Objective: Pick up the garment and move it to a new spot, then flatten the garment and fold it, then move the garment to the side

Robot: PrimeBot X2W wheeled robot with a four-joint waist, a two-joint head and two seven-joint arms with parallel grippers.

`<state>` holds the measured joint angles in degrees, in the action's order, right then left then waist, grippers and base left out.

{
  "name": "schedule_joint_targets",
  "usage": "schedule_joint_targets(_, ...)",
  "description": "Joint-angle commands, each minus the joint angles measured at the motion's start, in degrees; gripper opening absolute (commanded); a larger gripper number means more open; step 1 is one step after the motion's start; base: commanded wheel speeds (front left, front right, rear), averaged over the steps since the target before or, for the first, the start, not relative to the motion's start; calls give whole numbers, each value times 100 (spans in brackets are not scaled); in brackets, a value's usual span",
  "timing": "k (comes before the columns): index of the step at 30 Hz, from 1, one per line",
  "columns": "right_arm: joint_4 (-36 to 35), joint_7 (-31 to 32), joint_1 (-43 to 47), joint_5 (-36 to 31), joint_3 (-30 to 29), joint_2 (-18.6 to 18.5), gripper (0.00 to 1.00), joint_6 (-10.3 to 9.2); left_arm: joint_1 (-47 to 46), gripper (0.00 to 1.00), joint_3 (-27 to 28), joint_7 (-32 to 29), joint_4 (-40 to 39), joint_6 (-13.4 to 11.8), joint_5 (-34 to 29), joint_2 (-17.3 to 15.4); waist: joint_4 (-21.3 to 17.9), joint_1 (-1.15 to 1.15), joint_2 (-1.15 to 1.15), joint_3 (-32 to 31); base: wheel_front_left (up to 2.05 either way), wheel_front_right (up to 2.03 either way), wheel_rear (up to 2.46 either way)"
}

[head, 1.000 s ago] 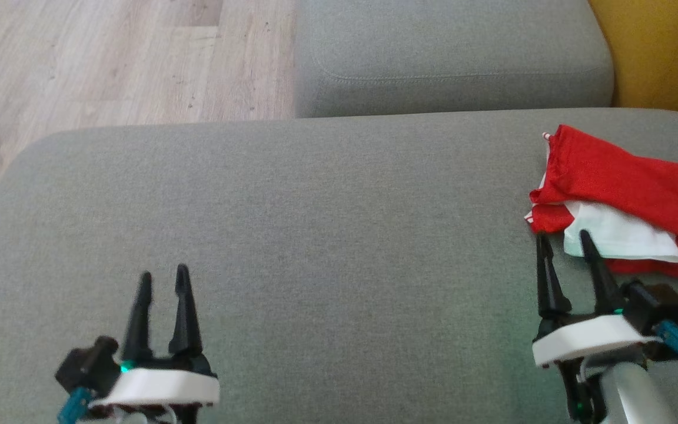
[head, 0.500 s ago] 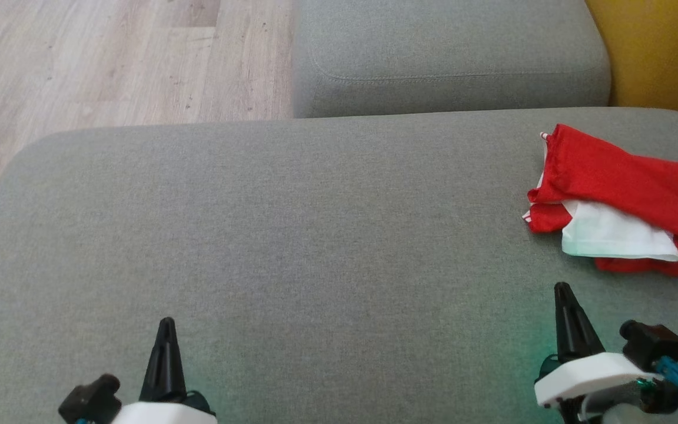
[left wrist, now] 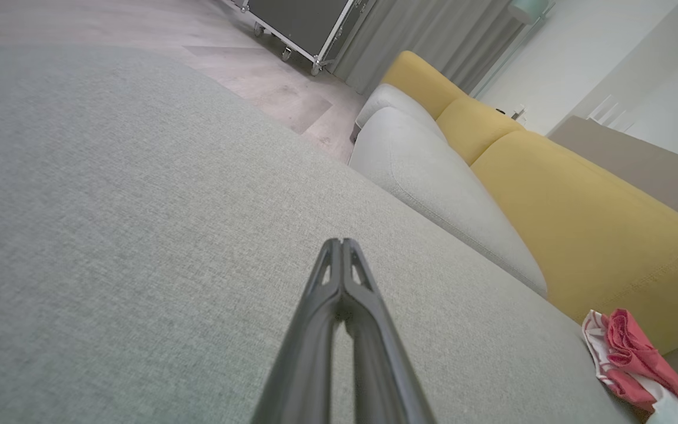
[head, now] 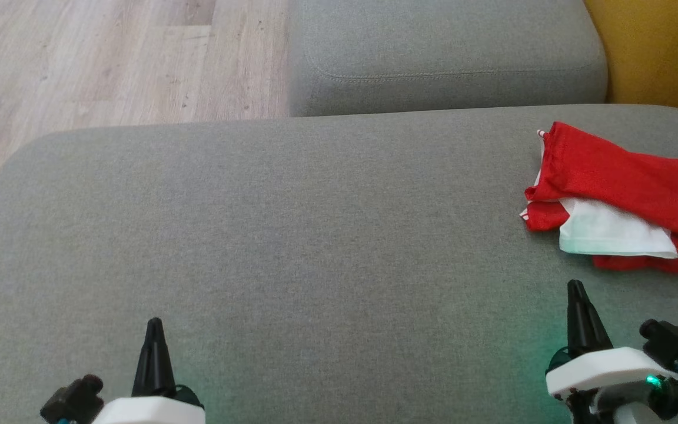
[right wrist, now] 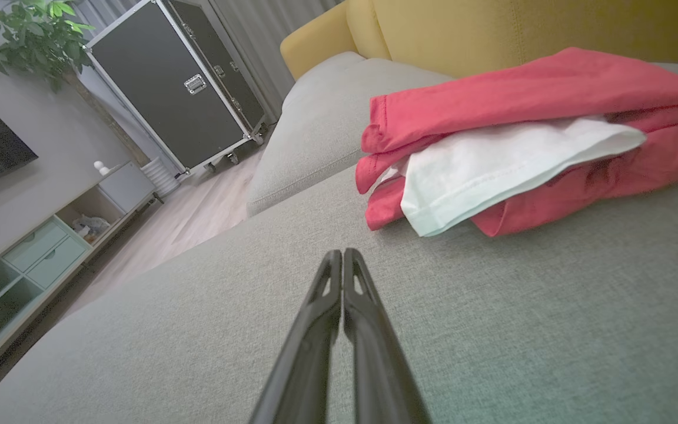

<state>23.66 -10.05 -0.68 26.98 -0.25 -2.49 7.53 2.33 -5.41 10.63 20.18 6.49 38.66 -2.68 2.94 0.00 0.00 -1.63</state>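
The garment [head: 615,200] is a red and white piece folded into a small stack at the far right of the grey sofa seat [head: 315,235]. In the right wrist view the garment [right wrist: 521,141] lies just ahead of my right gripper [right wrist: 342,253], which is shut and empty, a short gap from the cloth. My right gripper [head: 576,287] is at the lower right of the head view, below the stack. My left gripper [head: 154,324] is at the lower left, shut with nothing in it [left wrist: 342,242]. The garment [left wrist: 633,365] shows far off to the right in the left wrist view.
A second grey cushion [head: 445,53] lies behind the seat, with a yellow sofa back [head: 662,53] at the right. Wooden floor [head: 109,59] lies beyond the seat's left and far edge. A black wheeled case [right wrist: 180,82] and a low shelf unit [right wrist: 27,265] stand across the room.
Both grippers have shut from open. Both have pulled back toward the bottom of the head view, the right one away from the garment's near edge. The garment has not moved.
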Motion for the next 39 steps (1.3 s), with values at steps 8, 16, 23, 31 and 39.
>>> schedule_joint_targets(8, -267, 129, -322, 575, -56, -15, 0, -1, -361, 0, 187, -143, -239, 19, 464, -5, -22, 0, 0, 14, 0, 0, 0)
schedule_joint_targets(16, -335, 278, -344, 1153, -112, -17, 0, -1, -409, 0, 285, -296, -275, 27, 939, -7, -49, 0, 0, 30, 0, 0, 0)
schedule_joint_targets(23, -387, 392, -362, 1600, -155, -19, 0, -2, -446, 0, 360, -414, -303, 33, 1307, -8, -69, 0, 0, 43, 0, 0, 0)
schedule_joint_targets(31, -448, 524, -381, 2113, -205, -21, 0, -2, -488, 0, 447, -549, -335, 40, 1729, -9, -92, 0, 0, 57, 0, 0, 0)
schedule_joint_targets(39, -515, 672, -403, 2691, -260, -24, 0, -2, -536, 0, 545, -702, -371, 48, 2204, -11, -119, 0, 0, 73, 0, 0, 0)
